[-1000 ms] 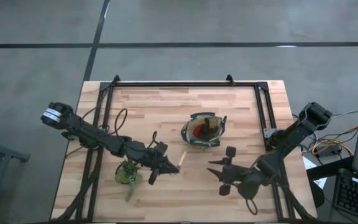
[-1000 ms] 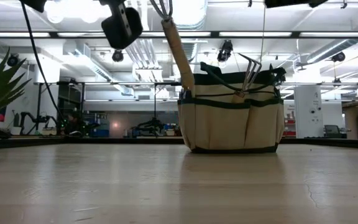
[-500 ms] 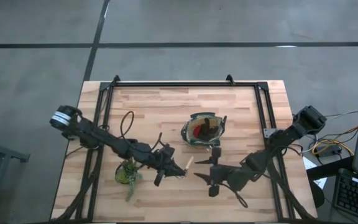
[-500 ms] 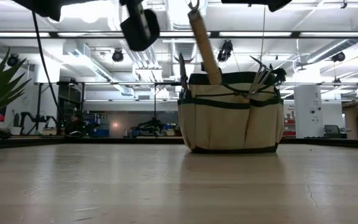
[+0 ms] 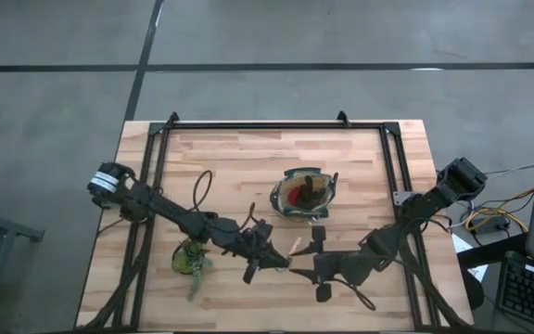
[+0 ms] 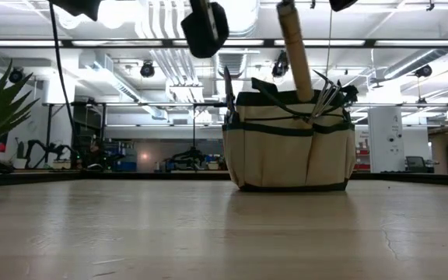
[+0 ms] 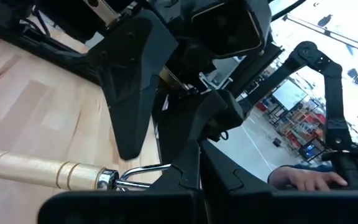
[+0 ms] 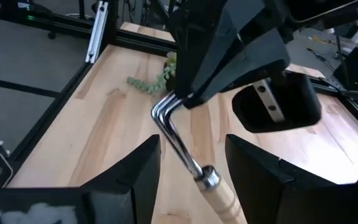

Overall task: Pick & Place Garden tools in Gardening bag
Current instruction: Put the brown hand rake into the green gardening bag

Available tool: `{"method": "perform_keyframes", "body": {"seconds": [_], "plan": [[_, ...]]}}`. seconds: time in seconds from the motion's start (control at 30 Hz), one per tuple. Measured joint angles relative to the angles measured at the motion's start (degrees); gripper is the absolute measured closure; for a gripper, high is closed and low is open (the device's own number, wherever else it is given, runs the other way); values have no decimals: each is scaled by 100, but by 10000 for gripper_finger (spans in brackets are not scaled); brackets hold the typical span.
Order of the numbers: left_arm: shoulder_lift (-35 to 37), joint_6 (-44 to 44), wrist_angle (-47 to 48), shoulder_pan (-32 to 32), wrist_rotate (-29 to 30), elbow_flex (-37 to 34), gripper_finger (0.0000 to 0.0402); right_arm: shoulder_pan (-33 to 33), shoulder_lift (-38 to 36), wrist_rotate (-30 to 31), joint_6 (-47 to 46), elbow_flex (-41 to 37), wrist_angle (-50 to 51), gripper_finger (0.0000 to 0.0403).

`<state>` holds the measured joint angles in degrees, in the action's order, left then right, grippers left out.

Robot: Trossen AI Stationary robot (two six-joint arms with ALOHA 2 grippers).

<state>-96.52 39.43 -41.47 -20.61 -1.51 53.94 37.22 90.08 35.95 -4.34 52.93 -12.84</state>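
Left gripper [image 5: 269,257] is clamped on the metal prongs of the wooden-handled tool [image 5: 297,246], held in the air in front of the bag [image 5: 304,197], handle pointing at the right gripper [image 5: 318,264], whose fingers stand wide on either side of the handle. Looks like a handoff: if left lets go before right closes, the tool drops to the table [image 5: 248,158]. The two grippers are nearly touching, so a small misalignment could knock them together or twist the tool out.
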Motion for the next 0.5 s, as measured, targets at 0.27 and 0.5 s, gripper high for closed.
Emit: {"method": "perform_keyframes", "body": {"seconds": [0.27,0.5], "plan": [[-196,-116,146,101,-197,252,399,-3,0,-348,-17,0,2,251],[-189,-99,178,134,-205,223,399,-49,0,-621,0,0,17,321]]}}
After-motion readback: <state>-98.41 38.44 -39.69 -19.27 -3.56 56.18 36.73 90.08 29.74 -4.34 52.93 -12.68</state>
